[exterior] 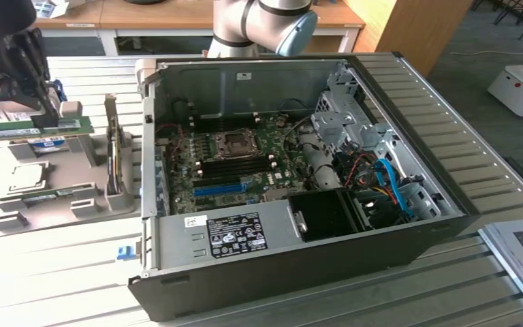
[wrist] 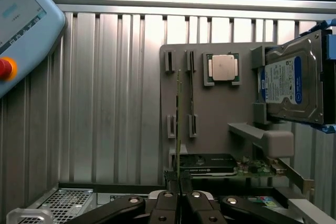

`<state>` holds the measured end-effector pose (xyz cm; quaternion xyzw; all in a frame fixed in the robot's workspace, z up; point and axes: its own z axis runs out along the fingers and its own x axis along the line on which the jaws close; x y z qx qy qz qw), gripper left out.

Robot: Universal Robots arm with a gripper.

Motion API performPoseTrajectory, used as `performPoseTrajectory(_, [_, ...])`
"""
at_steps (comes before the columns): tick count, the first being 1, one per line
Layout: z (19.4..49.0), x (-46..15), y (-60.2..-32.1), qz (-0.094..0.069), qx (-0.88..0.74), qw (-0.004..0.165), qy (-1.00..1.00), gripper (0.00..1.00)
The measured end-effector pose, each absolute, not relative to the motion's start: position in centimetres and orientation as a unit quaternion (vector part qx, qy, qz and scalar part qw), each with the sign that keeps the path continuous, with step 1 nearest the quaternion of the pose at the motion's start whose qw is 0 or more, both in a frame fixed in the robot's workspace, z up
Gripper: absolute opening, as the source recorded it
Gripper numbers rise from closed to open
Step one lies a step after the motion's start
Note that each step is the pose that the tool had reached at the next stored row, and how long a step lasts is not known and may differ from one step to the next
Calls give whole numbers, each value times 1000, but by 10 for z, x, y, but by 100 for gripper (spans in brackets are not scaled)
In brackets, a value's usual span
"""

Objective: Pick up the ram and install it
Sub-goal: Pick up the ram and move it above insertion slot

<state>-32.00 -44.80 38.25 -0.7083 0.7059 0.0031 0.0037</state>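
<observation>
Item: 1 ram (exterior: 16, 129) | gripper (exterior: 47, 121) clamped on it, over tray (wrist: 220, 111) | judged light, stiff, fragile; you grip edges, not chips.

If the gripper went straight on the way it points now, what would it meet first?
The gripper, shut on the ram, points down at the grey parts tray. The ram's leading edge would probably reach the tray first, close beside a thin board standing there; depth is hard to judge.
</observation>
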Motion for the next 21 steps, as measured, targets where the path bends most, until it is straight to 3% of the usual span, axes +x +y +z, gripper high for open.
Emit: performPoseTrajectory(21, [382, -283, -448, 3, -708, 4, 706, 12])
